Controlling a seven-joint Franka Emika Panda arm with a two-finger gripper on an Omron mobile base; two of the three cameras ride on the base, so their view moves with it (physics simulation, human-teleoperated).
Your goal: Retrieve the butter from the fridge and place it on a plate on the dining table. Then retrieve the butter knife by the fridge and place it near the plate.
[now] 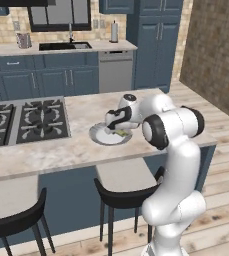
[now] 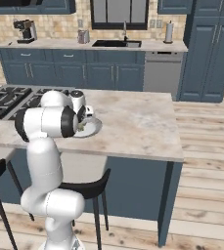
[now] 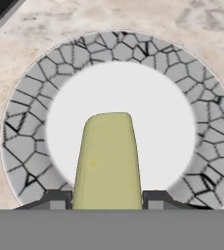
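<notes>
My gripper point(image 3: 106, 200) is shut on the butter point(image 3: 108, 161), a pale yellow-olive bar that sticks out between the two fingertips. It hangs right over the white centre of the round plate point(image 3: 25, 122), which has a grey crackled rim. Whether the bar touches the plate I cannot tell. In the left base view the gripper point(image 1: 117, 129) hovers low over the plate point(image 1: 102, 136) on the beige marbled dining table point(image 1: 86, 112), with the butter point(image 1: 121, 133) showing under the hand. In the right base view the plate point(image 2: 93, 128) lies partly behind the arm.
A black gas cooktop point(image 1: 26, 120) is set into the table left of the plate. Two black stools point(image 1: 128, 195) stand under the near edge. Behind is the wall counter with a sink point(image 1: 63, 46), a paper towel roll point(image 1: 114, 31) and a coffee machine point(image 2: 25, 30).
</notes>
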